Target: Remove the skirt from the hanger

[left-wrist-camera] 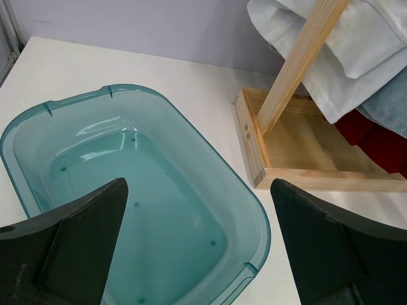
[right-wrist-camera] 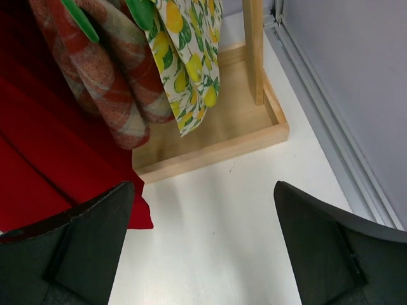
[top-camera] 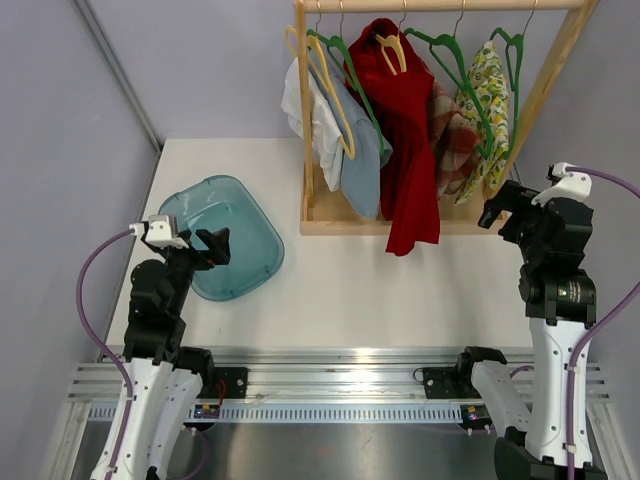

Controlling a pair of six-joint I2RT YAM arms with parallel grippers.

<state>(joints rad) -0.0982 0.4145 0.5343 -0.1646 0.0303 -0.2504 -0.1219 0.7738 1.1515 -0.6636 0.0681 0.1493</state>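
Several garments hang on hangers on a wooden rack [top-camera: 440,5] at the back: a white one [top-camera: 300,105], a light blue one [top-camera: 362,170], a long red one [top-camera: 408,150], a red plaid one [top-camera: 450,135] and a lemon-print one [top-camera: 487,90]. I cannot tell which is the skirt. My right gripper [top-camera: 505,205] is open and empty, just right of the rack's base; in its wrist view [right-wrist-camera: 203,248] the plaid [right-wrist-camera: 108,82] and lemon-print [right-wrist-camera: 187,57] garments hang ahead. My left gripper [top-camera: 215,245] is open and empty over the tub, also in its wrist view [left-wrist-camera: 198,241].
A teal plastic tub [top-camera: 272,240] sits empty at the left, its rim well below my left fingers [left-wrist-camera: 254,210]. The rack's wooden base tray [top-camera: 330,215] and posts [right-wrist-camera: 254,51] stand on the white table. Grey walls close both sides.
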